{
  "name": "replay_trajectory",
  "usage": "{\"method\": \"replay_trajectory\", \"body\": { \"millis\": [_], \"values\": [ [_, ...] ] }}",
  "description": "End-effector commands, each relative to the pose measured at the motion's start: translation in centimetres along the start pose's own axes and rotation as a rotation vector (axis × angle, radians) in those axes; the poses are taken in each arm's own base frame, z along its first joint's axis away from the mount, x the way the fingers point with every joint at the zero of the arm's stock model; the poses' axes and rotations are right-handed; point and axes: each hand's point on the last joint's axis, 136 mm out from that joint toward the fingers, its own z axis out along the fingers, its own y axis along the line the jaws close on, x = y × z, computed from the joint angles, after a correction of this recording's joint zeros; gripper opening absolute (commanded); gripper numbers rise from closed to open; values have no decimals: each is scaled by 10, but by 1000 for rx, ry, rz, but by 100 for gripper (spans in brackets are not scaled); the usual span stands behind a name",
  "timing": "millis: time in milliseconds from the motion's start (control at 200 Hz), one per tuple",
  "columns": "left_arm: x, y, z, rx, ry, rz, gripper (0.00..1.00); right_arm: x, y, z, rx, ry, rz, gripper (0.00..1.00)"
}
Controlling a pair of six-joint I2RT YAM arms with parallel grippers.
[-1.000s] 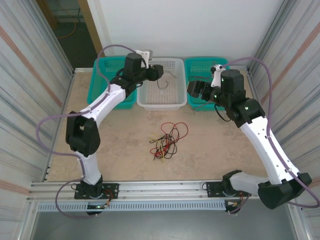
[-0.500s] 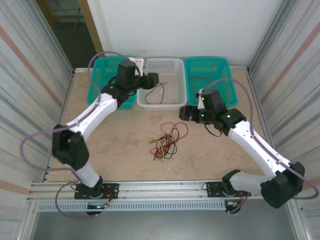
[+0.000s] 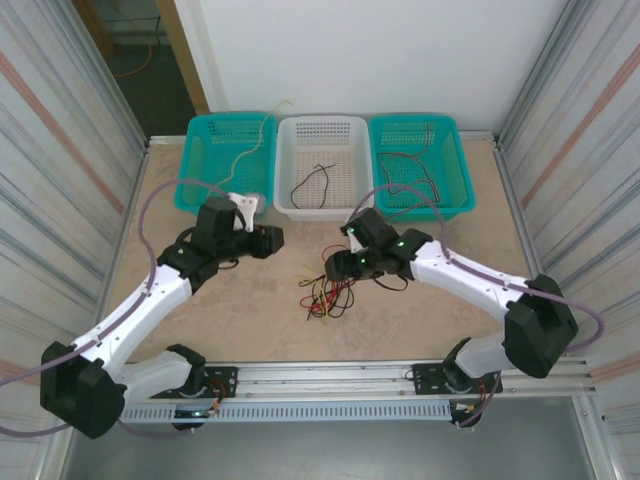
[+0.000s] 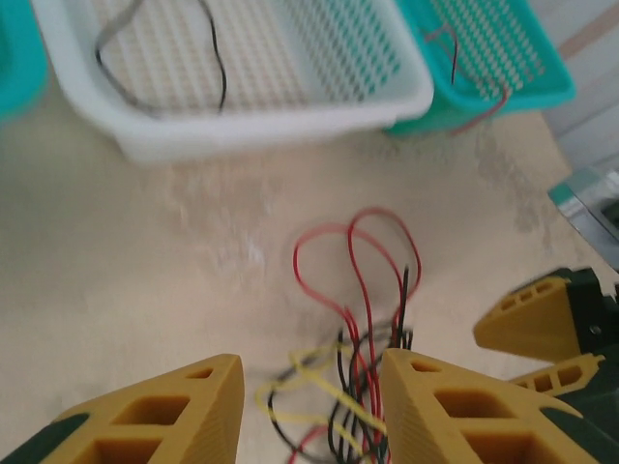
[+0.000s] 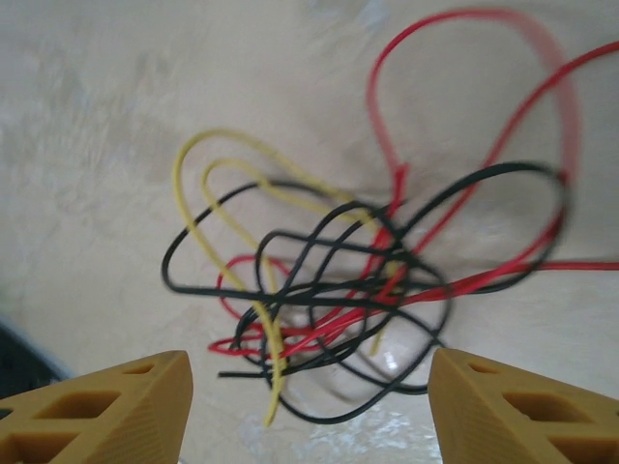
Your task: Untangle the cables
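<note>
A tangle of red, black and yellow cables (image 3: 330, 288) lies on the tabletop in the middle. My left gripper (image 3: 272, 240) hovers up and to the left of it, open; in the left wrist view its jaws (image 4: 309, 391) frame the near part of the tangled cables (image 4: 363, 329) without touching. Directly over the tangle's upper edge sits my right gripper (image 3: 336, 268), also open. Seen from the right wrist, its gripper (image 5: 309, 396) has widely spread fingers, and the cables (image 5: 368, 280) lie on the table beyond them.
Three baskets line the back edge. The left teal basket (image 3: 205, 160) holds a tan wire, the white basket (image 3: 350, 205) a black wire, the right teal basket (image 3: 450, 170) red and black wires. Metal walls stand left and right.
Both arms have swung from the baskets down toward the tangle at the table's middle. Both pairs of jaws stand narrower than before.
</note>
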Motion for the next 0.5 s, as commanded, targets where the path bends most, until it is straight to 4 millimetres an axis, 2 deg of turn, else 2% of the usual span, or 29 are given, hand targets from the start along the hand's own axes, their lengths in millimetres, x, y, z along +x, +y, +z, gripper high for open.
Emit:
{"method": "replay_trajectory", "body": {
  "millis": [0,115,301,496],
  "values": [
    [21,-15,-5,102,45,-88,43,2,12,12,-30,57,-112,59],
    [29,-12,-3,104,52,-124,41,0,13,19,26,75,-195,51],
    [33,-11,-1,107,67,-130,41,3,10,28,128,128,-332,51],
    [36,-11,5,113,80,-143,40,-6,11,38,175,143,-386,50]
  ]
}}
